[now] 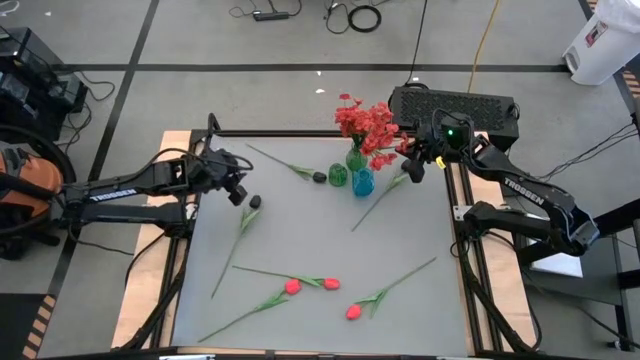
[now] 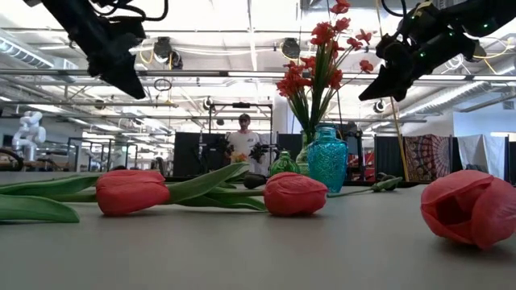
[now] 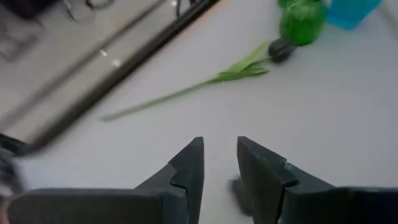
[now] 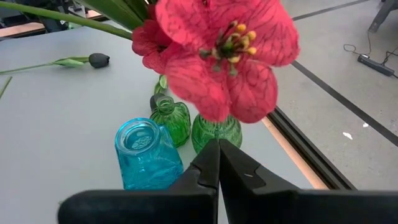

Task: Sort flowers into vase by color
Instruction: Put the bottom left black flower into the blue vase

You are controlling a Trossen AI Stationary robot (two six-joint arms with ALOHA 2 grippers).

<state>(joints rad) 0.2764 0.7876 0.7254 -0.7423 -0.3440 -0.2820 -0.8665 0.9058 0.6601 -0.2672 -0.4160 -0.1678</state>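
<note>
While the left hand [image 1: 238,192] gapes narrowly near the table's [image 1: 320,250] left edge, the right hand [image 1: 413,170] (pinched closed) flanks the vases [image 1: 352,172].

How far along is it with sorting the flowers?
Partly done. The red blossoms already stand in a green vase. Nothing is held now: the left hand is open above a dark bud, the right hand shut beside the vases. Three tulips and the dark buds lie on the table.
</note>
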